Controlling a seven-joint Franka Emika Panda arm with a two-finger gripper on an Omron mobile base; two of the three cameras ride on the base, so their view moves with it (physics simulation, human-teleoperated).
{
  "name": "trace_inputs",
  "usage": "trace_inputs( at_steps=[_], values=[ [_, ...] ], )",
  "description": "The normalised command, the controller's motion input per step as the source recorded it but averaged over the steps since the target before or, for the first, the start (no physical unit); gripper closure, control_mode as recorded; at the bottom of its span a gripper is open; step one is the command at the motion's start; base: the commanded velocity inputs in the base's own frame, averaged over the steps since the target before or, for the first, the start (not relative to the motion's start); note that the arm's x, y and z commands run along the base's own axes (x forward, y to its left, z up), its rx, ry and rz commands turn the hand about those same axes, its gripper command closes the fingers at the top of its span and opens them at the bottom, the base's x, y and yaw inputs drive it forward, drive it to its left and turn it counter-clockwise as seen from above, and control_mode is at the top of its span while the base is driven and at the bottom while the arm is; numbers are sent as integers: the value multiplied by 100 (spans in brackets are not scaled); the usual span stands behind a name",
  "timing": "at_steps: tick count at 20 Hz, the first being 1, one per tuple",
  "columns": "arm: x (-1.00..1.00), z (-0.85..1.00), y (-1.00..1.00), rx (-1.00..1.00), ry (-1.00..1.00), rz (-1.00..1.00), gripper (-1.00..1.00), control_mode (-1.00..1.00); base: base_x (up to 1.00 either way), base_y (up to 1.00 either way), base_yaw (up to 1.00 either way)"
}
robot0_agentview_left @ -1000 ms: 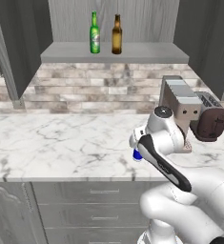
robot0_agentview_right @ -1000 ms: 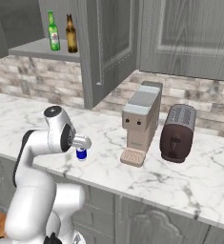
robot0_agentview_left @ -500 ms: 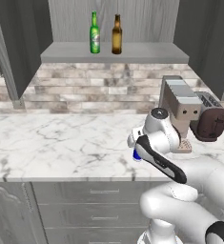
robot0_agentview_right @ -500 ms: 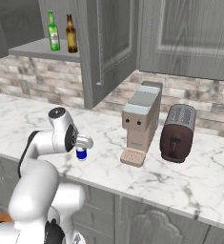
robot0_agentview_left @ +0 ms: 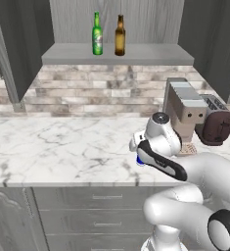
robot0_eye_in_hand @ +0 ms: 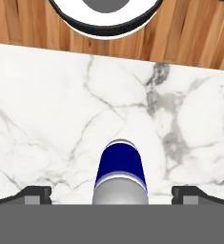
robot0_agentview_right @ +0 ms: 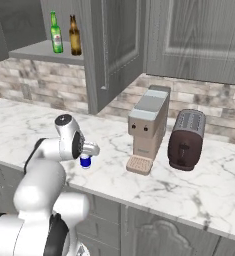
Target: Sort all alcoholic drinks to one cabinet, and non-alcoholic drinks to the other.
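A small blue can with a silver-white top stands on the marble counter near its front edge, seen as a blue patch under the hand. My gripper is open, one fingertip on each side of the can and apart from it. The green bottle and the amber-brown bottle stand upright side by side on the open cabinet's shelf. The red soda can is out of view.
A beige coffee machine and a dark brown toaster stand on the counter to the right. An open cabinet door hangs between the shelf and a closed cabinet. The counter's edge borders wooden floor.
The arm's upper joints have shifted slightly to the right over the can. The can and the two bottles on the shelf have not moved.
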Motion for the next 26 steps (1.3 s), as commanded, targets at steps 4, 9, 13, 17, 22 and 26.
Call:
trace_inputs(
  at_steps=[4, 9, 13, 17, 22, 26],
  values=[
    [23, -5, 1, 0, 0, 0, -100, -100, 0, 0, 0],
    [23, -7, 0, 0, 0, 0, -100, -100, 0, 0, 0],
    [17, -9, 0, 0, 0, 0, -100, -100, 0, 0, 0],
    [15, -6, 2, 0, 0, 0, -100, -100, 0, 0, 0],
    [5, -10, 0, 0, 0, 0, -100, -100, 0, 0, 0],
    [5, -20, 0, 0, 0, 0, 100, -100, 0, 0, 0]
  ],
)
